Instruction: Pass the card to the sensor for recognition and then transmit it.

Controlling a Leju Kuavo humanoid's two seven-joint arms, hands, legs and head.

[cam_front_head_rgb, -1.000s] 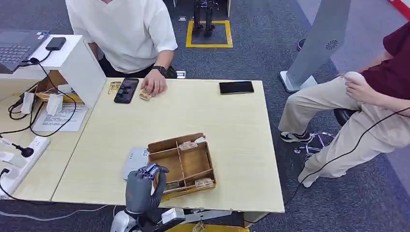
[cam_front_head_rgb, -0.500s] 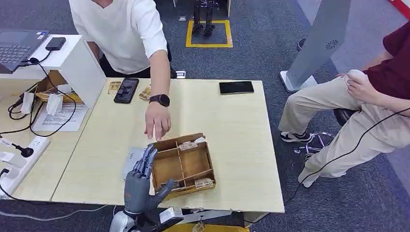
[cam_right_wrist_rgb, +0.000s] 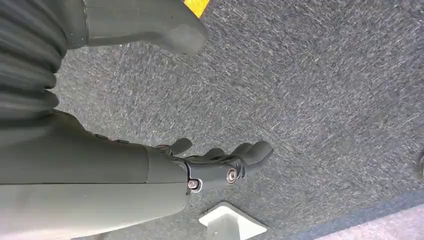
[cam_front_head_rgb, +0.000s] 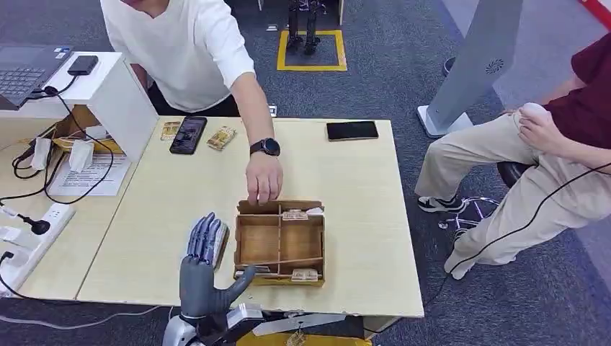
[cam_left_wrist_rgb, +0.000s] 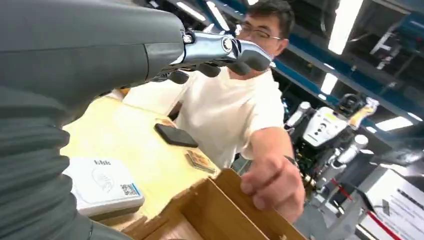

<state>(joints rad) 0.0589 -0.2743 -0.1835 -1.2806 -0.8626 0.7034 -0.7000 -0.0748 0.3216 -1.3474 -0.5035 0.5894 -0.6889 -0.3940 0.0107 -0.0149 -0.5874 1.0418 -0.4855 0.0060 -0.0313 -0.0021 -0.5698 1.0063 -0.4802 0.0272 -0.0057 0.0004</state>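
Note:
My left hand [cam_front_head_rgb: 204, 261] is raised over the table's near edge, fingers straight and apart, holding nothing. The left wrist view shows the white card sensor [cam_left_wrist_rgb: 102, 183] lying flat just below it. To the right of the hand sits the wooden divided box [cam_front_head_rgb: 281, 244], with cards [cam_front_head_rgb: 295, 214] in its far compartment and more cards [cam_front_head_rgb: 305, 274] in the near one. A person's hand [cam_front_head_rgb: 264, 180] touches the box's far rim. My right hand [cam_right_wrist_rgb: 220, 162] hangs over grey carpet, fingers loosely apart and nothing in it.
A black phone [cam_front_head_rgb: 189, 134] and loose cards [cam_front_head_rgb: 221, 137] lie at the far left of the table, and another phone [cam_front_head_rgb: 351, 130] at the far right. A white stand [cam_front_head_rgb: 119, 94] borders the left. A seated person [cam_front_head_rgb: 547, 158] is on the right.
The person's hand has reached from the far edge to the box and shifted it right and square to the table. My left hand went from curled to fingers straight and apart.

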